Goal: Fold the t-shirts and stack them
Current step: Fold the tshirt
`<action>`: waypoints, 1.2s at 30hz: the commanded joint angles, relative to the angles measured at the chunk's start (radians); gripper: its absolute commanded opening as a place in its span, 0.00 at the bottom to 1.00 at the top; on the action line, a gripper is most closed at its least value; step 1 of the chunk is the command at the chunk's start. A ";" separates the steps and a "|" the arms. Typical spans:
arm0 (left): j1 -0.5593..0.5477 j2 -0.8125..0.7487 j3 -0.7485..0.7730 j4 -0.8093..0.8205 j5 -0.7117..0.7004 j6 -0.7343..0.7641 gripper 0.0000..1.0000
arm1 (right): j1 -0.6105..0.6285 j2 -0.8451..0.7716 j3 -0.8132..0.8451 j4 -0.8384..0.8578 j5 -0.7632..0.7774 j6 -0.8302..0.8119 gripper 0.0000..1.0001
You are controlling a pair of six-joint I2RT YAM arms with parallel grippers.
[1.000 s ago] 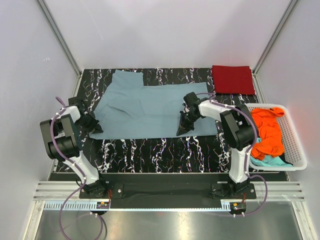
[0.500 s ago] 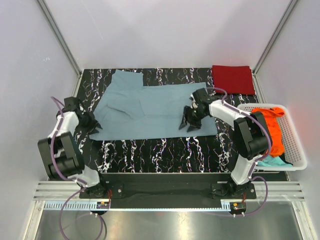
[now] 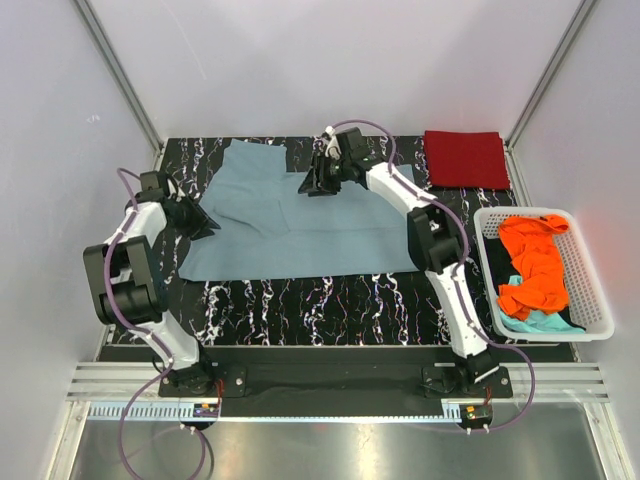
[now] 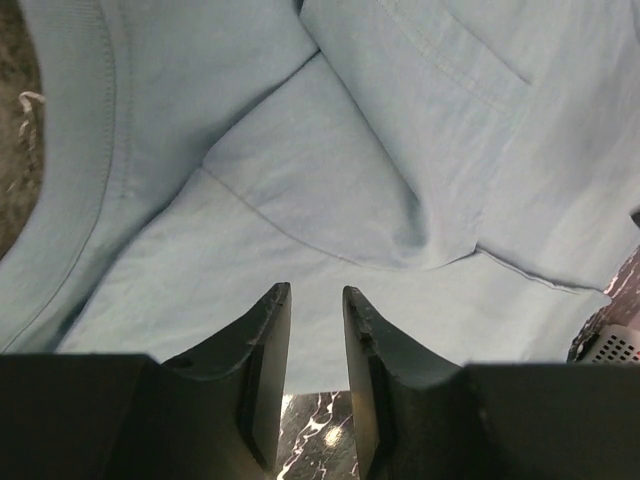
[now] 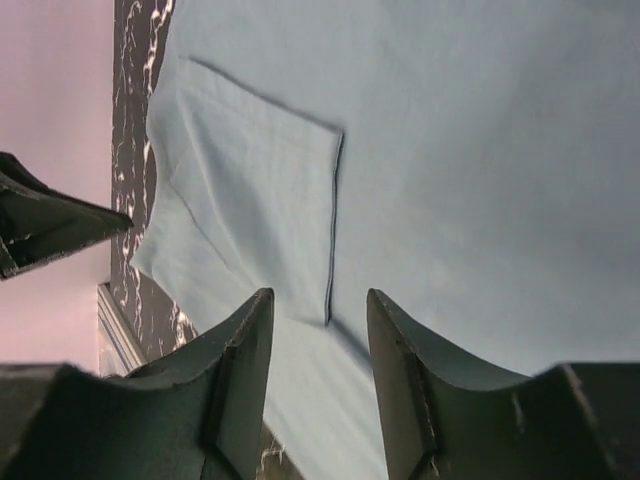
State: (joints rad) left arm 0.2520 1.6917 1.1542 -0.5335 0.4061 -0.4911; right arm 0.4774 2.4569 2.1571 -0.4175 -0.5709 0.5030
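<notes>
Here the grey-blue shirt (image 3: 300, 225) lies spread across the middle of the bench (image 3: 300, 300). Left jaws at its left edge and right jaws at its top edge stand parted and empty, likely ready to pinch a fold.

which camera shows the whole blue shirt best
The top external view: the blue shirt's full outline shows on the table. Each wrist view shows only a close patch of its cloth and folds.
</notes>
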 commanded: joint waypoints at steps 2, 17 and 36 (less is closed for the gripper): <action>0.004 0.029 0.015 0.119 0.066 -0.046 0.32 | 0.038 0.167 0.258 0.022 -0.075 0.060 0.49; 0.006 -0.007 -0.142 0.142 -0.033 -0.084 0.30 | 0.090 0.390 0.455 0.152 -0.047 0.224 0.35; 0.006 -0.030 -0.177 0.141 -0.055 -0.069 0.31 | 0.096 0.462 0.481 0.152 -0.017 0.241 0.37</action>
State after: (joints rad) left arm 0.2527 1.6970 0.9825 -0.4229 0.3695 -0.5728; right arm 0.5625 2.8815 2.5870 -0.2840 -0.5938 0.7319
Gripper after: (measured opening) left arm 0.308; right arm 0.375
